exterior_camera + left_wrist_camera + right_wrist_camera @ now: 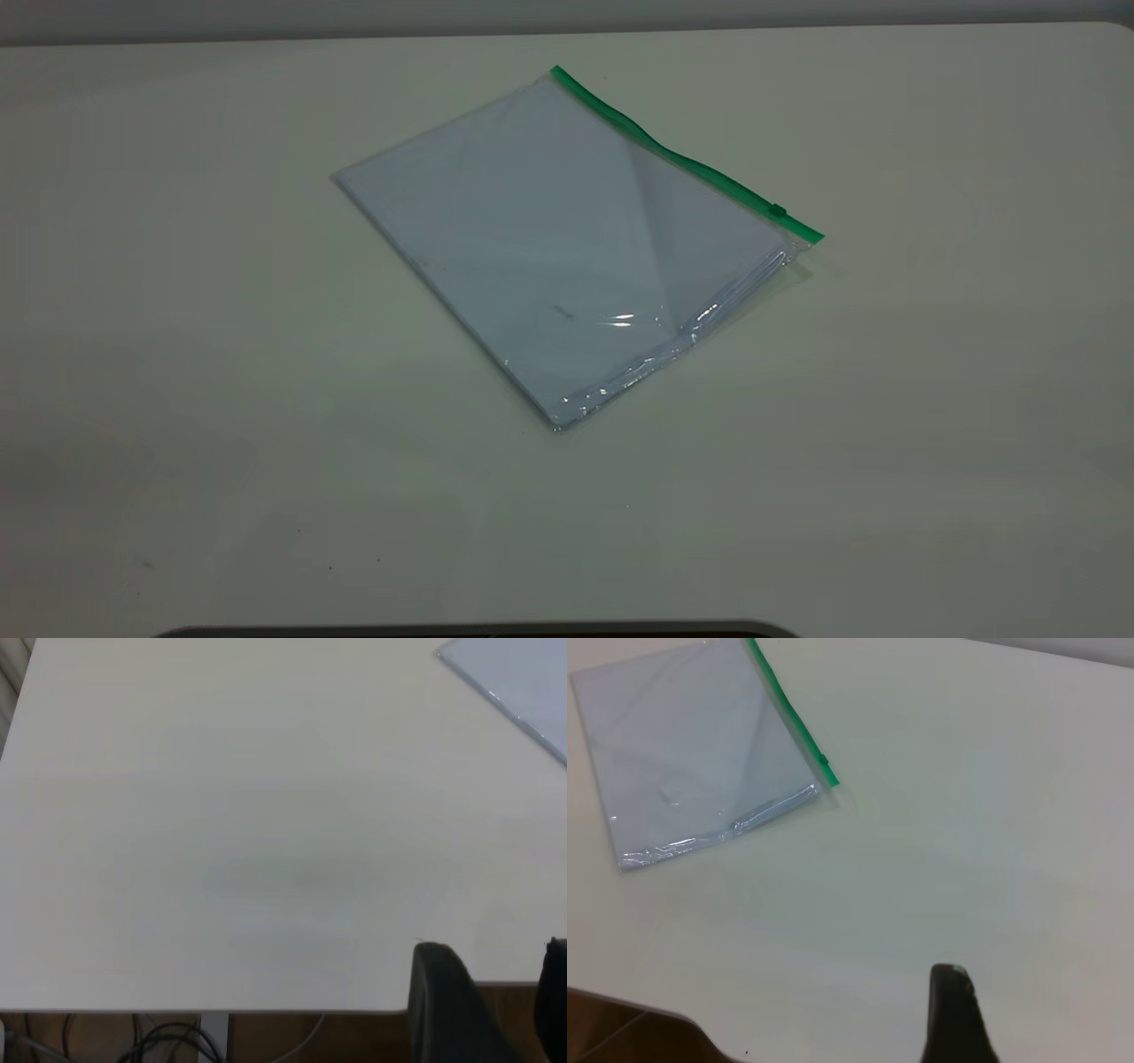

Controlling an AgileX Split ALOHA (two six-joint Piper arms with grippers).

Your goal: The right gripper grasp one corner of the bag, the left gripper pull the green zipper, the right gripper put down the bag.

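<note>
**Bag flat on the table, both grippers well away**

The bag (567,239) lies flat on the pale table (177,354), turned at an angle, with white sheets showing through the clear plastic. The zipper (682,159) runs along its far-right long edge, from the back corner down to the right-hand corner (811,237). The small green slider (777,211) sits close to that right-hand end. The strip bows up a little near its middle, and the plastic near the front edge is wrinkled and catches the light.

Neither arm appears in the exterior view. In the left wrist view, the left gripper (496,1010) hangs over the table's edge, its two dark fingers (443,992) standing apart with a clear gap between them. Only a corner of the bag (523,682) shows there, well apart from the fingers.

In the right wrist view, a single dark finger (952,1019) of the right gripper pokes in over bare table, so how wide that tool stands cannot be told. The bag (691,753) and its zipper (788,713) lie well apart from it, nothing touching them.
</note>
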